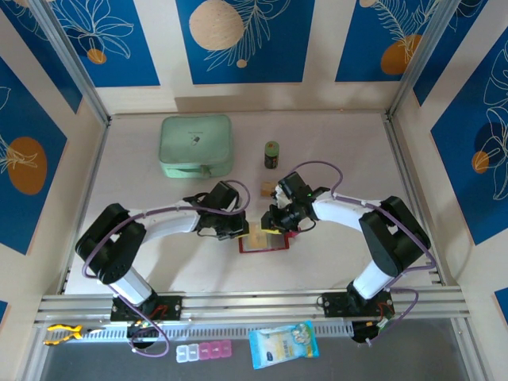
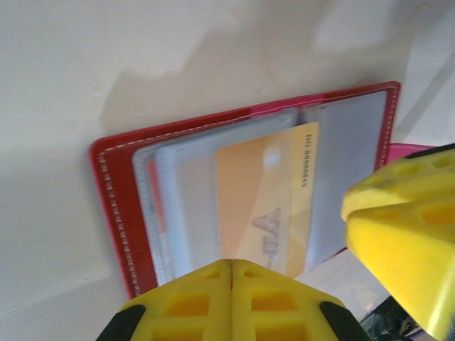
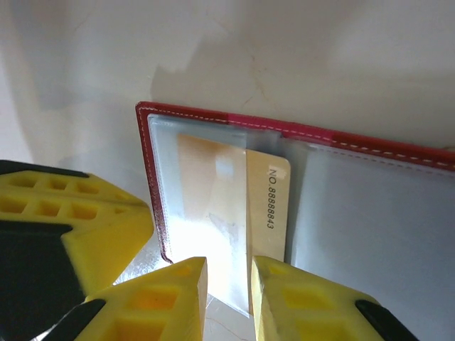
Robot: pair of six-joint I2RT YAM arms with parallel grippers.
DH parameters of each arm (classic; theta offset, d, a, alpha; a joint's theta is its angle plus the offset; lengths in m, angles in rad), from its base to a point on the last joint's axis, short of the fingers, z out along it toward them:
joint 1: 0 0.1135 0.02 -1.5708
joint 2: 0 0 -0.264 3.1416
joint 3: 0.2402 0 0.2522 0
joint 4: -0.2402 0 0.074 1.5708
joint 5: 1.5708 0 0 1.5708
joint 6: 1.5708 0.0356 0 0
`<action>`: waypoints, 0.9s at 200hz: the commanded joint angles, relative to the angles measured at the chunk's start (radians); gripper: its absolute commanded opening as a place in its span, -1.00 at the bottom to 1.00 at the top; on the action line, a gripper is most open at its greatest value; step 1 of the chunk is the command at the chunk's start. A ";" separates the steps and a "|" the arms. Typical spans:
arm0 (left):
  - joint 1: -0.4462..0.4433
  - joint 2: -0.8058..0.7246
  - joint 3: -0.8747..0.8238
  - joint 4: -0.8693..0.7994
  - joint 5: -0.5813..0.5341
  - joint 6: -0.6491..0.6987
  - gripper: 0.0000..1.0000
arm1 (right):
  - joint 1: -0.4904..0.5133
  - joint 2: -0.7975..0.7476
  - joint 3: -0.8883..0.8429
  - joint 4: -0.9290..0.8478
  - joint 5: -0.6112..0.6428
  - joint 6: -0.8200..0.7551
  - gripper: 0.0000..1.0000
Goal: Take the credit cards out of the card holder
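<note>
The card holder (image 1: 270, 244) lies open on the table between both arms, dark red with clear sleeves (image 2: 110, 192) (image 3: 213, 114). A yellow-orange credit card (image 2: 256, 199) (image 3: 269, 206) sticks partly out of one sleeve, its printed number strip bare. My left gripper (image 1: 238, 226) (image 2: 231, 280) is shut, its tips over the near edge of the sleeves, nothing seen between them. My right gripper (image 1: 282, 222) (image 3: 229, 288) stands narrowly open just over the card's near edge and the sleeve corner. One of its fingers (image 2: 405, 227) shows in the left wrist view.
A mint-green zip case (image 1: 196, 146) sits at the back left, a small dark bottle (image 1: 271, 154) and a small tan block (image 1: 267, 189) behind the grippers. A pill box (image 1: 204, 351) and a blue packet (image 1: 283, 344) lie below the front rail.
</note>
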 commanded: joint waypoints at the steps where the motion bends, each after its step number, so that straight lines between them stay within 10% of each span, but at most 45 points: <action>1: -0.023 0.029 0.035 -0.021 0.012 0.022 -0.91 | -0.008 -0.022 -0.011 -0.001 -0.029 0.000 -0.52; 180: -0.038 0.077 0.037 -0.089 -0.058 0.057 -0.95 | -0.019 0.044 -0.043 0.046 -0.064 0.002 -0.53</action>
